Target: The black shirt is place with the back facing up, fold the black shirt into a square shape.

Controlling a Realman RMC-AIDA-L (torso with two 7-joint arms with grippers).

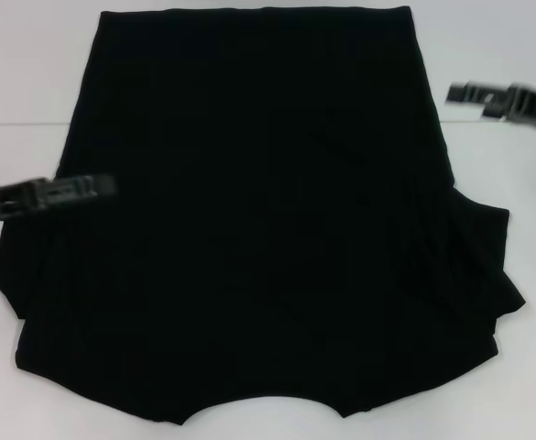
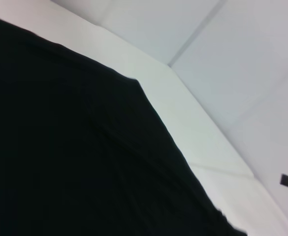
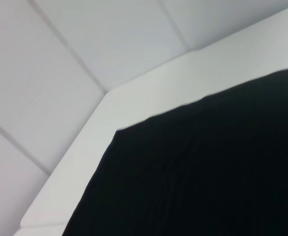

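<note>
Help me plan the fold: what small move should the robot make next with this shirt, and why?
Probably bring the right gripper toward the black shirt and down to its right sleeve, which juts out unfolded. That gripper hovers off the shirt over the white table, while the left gripper hovers over the shirt's left edge, where less of the sleeve sticks out.

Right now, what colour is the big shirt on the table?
The black shirt is plain black all over, clearest in the head view.
</note>
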